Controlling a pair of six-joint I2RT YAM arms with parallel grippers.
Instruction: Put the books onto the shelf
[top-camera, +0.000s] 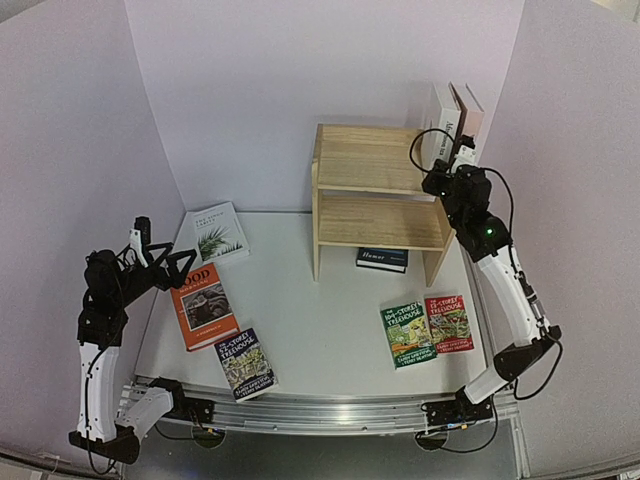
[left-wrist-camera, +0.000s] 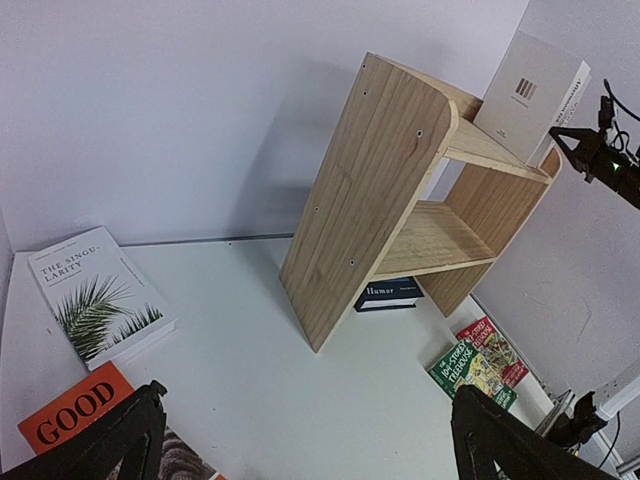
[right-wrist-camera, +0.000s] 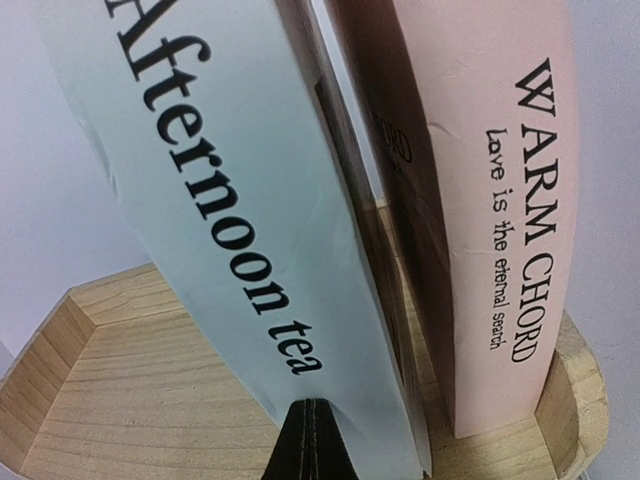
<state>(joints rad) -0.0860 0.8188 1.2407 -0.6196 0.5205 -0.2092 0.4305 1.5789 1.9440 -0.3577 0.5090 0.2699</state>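
Observation:
The wooden shelf (top-camera: 370, 190) (left-wrist-camera: 390, 200) stands at the back. Two books stand upright on its top tier at the right: a pale "Afternoon tea" (right-wrist-camera: 230, 200) (top-camera: 443, 125) and a pink "WARM CHORD" (right-wrist-camera: 490, 200) (top-camera: 468, 110). My right gripper (top-camera: 462, 155) (right-wrist-camera: 312, 440) is shut and empty, its tip against the pale book's spine. The navy "Humor" book (top-camera: 382, 259) (left-wrist-camera: 388, 293) lies under the shelf. On the table lie the palm-leaf book (top-camera: 218, 232), orange "GOOD" (top-camera: 203, 305), and blue (top-camera: 246, 363), green (top-camera: 409, 333) and red (top-camera: 449, 322) Treehouse paperbacks. My left gripper (top-camera: 165, 262) (left-wrist-camera: 305, 450) hangs open above "GOOD".
Pale walls close in the table on the left, back and right. A metal rail (top-camera: 320, 410) carrying both arm bases runs along the near edge. The shelf's lower tier (top-camera: 380, 222) holds nothing.

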